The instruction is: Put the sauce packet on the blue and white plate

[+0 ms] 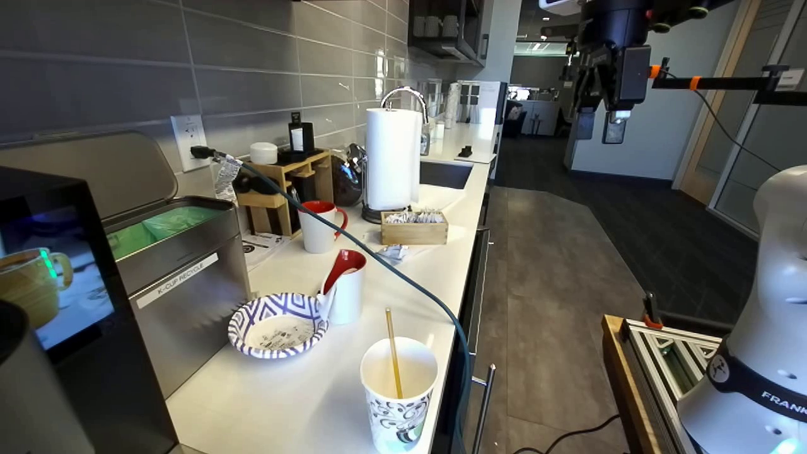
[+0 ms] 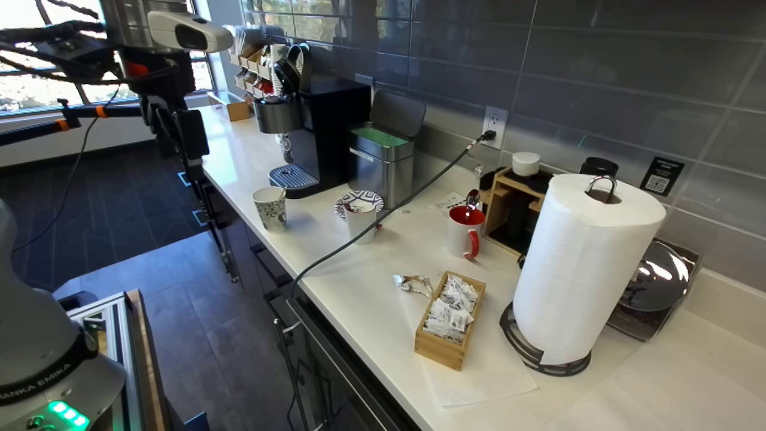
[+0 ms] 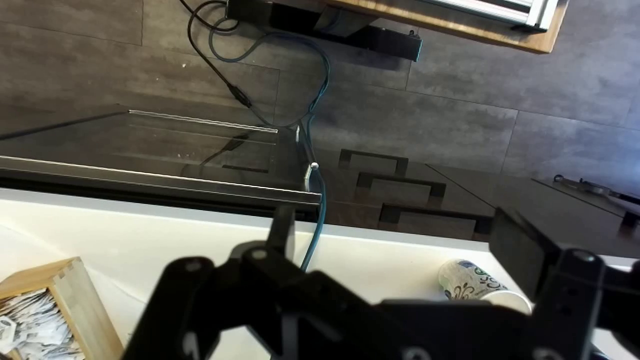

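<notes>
On the counter [image 1: 296, 397], the blue and white plate [image 1: 243, 328] sits apart from a crumpled silvery packet [image 2: 414, 284] near a wooden box [image 2: 440, 352]. The gripper [image 1: 600, 126] hangs, fingers spread.

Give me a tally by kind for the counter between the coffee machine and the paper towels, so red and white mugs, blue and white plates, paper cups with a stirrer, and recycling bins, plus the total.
Red and white mugs: 2
Blue and white plate: 1
Paper cup with a stirrer: 1
Recycling bin: 1
Total: 5
</notes>
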Action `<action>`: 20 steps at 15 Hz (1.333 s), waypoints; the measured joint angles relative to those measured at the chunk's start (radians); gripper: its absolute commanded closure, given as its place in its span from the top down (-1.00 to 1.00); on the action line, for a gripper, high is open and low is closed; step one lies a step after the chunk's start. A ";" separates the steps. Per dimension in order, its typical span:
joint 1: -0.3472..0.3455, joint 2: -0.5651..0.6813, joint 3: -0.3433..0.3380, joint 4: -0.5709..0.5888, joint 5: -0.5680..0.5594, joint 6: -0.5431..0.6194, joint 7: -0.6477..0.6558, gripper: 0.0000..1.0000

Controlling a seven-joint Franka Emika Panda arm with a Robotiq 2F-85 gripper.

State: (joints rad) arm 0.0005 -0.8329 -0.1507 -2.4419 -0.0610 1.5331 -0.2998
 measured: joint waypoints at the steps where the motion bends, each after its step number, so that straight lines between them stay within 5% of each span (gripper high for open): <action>1: 0.000 0.003 0.000 0.001 0.002 0.009 0.002 1.00; 9: 0.012 0.199 0.001 0.090 0.096 0.197 0.052 1.00; 15: 0.022 0.395 0.025 0.222 0.162 0.204 0.060 1.00; 20: 0.017 0.391 0.026 0.223 0.162 0.204 0.059 1.00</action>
State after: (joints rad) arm 0.0176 -0.4415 -0.1247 -2.2184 0.1010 1.7369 -0.2405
